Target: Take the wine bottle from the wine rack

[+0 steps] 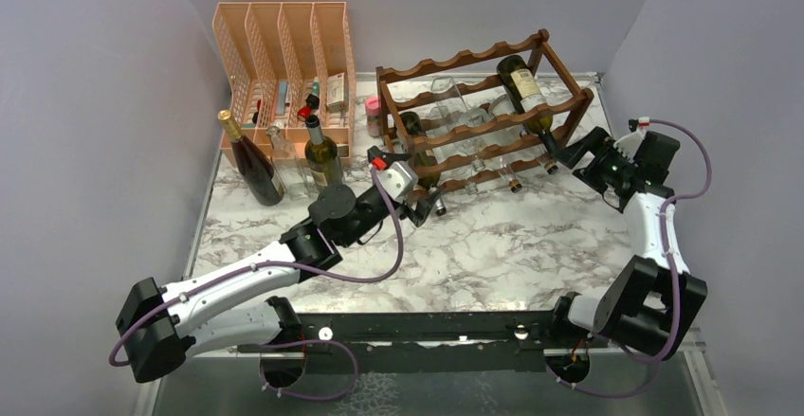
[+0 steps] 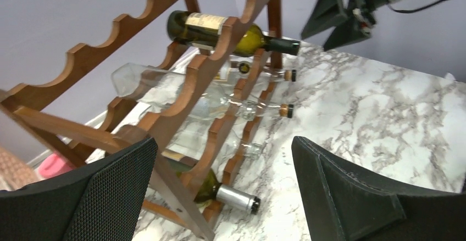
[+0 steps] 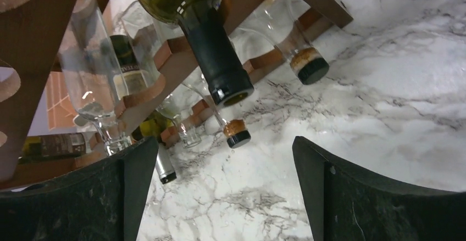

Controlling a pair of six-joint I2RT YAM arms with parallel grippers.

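**Wine bottle** (image 1: 520, 82) (image 2: 220, 29) (image 3: 211, 49): dark green glass, cream label. It lies on its side in the top tier of the rack, at the right end. The dark neck slopes down past the front rail, mouth towards the right gripper.

**Wine rack** (image 1: 493, 122) (image 2: 82, 60) (image 3: 33, 43): brown wood, open frame, scalloped rails in tiers. It stands at the back of the marble table (image 1: 531, 245). The lower tiers hold clear bottles (image 1: 465, 108) (image 2: 165, 82), some corked. At the bottom left lies a silver-capped bottle (image 2: 236, 197) (image 1: 438, 205) with its cap over the table.

**Right gripper** (image 1: 559, 149) (image 3: 222, 142): fingers spread wide and holding nothing. It sits just in front of the wine bottle's mouth and lower, apart from the glass.

**Left gripper** (image 1: 427, 209) (image 2: 225, 142): fingers apart and holding nothing, at the rack's left front corner. The silver cap lies well below the fingertips.

**Peach mesh organizer** (image 1: 284, 46): back left corner, beside the rack, small items in its slots.

**Standing bottles**, in front of the organizer: a dark bottle with gold foil (image 1: 251, 160), a clear bottle (image 1: 284, 165) and a green bottle (image 1: 322, 155).
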